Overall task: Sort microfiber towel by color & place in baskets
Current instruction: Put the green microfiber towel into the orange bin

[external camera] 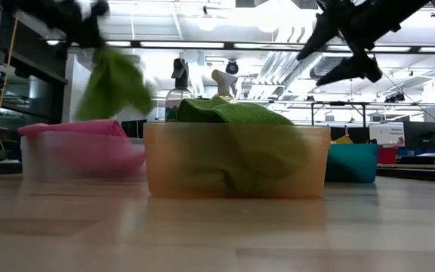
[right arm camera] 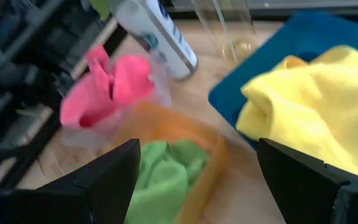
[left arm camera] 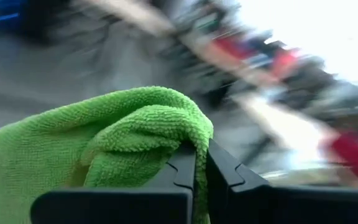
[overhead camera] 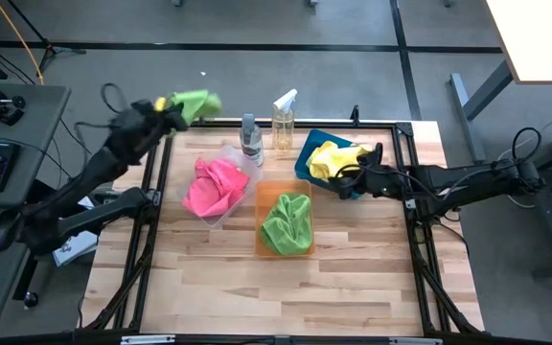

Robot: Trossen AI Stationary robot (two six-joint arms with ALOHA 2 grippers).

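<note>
So the left gripper [overhead camera: 172, 103] has its fingers pinched tight on a lime green towel [overhead camera: 196, 103], holding it up in the air past the back-left corner of the table [overhead camera: 209, 287]. In the left wrist view the cloth [left arm camera: 104, 143] bunches over the closed fingers and hangs down loose.

The thing that matters here: the orange basket [overhead camera: 261, 216], which already has a green towel [overhead camera: 287, 222] in it, sits toward the table's middle, forward and to the right of that held towel. The clear basket [overhead camera: 233, 206] with the pink towel [overhead camera: 214, 187] lies in between, so I'd guess the carry has to pass over it.

The right gripper [overhead camera: 341, 180] hangs spread wide just beside the blue basket [overhead camera: 304, 158] with the yellow towel [overhead camera: 335, 158], nearer the orange one but carrying nothing.
</note>
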